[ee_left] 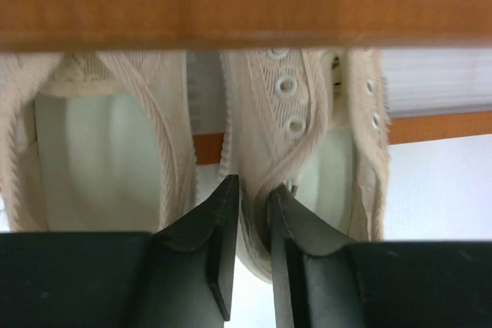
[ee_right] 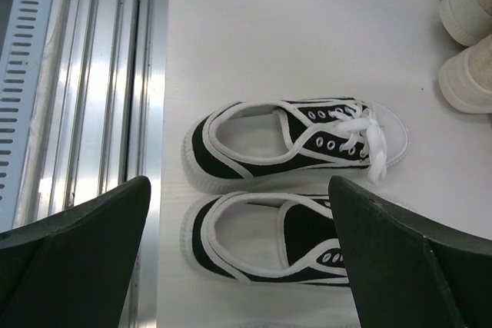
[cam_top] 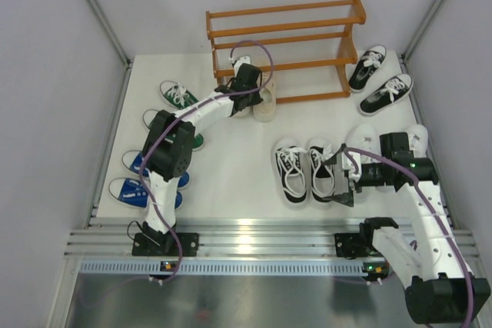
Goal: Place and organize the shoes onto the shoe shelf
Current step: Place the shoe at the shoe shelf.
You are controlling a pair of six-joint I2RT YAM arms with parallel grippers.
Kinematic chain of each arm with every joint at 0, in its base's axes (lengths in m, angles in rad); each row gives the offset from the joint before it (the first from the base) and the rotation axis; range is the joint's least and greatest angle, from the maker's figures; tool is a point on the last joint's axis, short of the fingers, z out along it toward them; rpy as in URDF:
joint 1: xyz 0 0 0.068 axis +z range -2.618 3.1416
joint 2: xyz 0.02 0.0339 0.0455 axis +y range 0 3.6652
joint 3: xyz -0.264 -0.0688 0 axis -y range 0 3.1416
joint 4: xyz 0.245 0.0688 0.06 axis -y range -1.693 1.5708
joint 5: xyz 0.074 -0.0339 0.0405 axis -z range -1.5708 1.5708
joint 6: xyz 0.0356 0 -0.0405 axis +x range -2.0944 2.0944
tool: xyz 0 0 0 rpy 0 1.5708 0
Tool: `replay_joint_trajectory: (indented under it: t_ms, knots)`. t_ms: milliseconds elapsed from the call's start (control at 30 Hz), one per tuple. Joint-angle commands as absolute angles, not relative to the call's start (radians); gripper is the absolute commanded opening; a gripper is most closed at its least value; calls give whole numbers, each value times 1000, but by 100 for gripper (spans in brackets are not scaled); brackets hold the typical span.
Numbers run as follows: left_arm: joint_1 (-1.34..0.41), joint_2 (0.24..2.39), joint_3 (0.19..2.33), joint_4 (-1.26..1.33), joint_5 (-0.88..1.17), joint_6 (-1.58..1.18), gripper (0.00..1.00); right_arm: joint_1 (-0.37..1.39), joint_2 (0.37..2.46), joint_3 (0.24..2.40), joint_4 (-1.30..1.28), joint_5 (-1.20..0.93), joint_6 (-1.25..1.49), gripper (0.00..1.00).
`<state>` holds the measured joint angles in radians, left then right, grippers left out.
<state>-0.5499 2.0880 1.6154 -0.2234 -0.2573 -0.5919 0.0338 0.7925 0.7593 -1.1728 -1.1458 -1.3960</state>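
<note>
My left gripper (cam_top: pixel 250 84) reaches to the bottom left of the orange-brown shoe shelf (cam_top: pixel 323 11). In the left wrist view it (ee_left: pixel 254 217) is shut on the side wall of the right beige shoe (ee_left: pixel 307 136). The other beige shoe (ee_left: pixel 100 151) lies just left of it, and both sit under a shelf bar (ee_left: pixel 246 1). My right gripper (cam_top: pixel 342 180) is open and hovers over the heels of a black pair (cam_top: pixel 292 172). In the right wrist view it (ee_right: pixel 238 190) is above the nearer black shoe (ee_right: pixel 261 240); the other black shoe (ee_right: pixel 292 144) lies beside it.
Green shoes (cam_top: pixel 178 96) and blue shoes (cam_top: pixel 132 190) lie along the left edge. A second black pair (cam_top: pixel 387 94) lies right of the shelf. All-white shoes (cam_top: pixel 361 140) sit beside my right arm. A metal rail (cam_top: pixel 246 236) runs along the near edge.
</note>
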Motion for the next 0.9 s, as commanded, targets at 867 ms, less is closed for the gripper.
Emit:
replay_joint_trajectory:
  t_ms: [867]
  knots:
    - [-520, 1297, 1134, -294, 137, -185, 66, 107, 1092, 1065, -1168, -1042, -1499, 94]
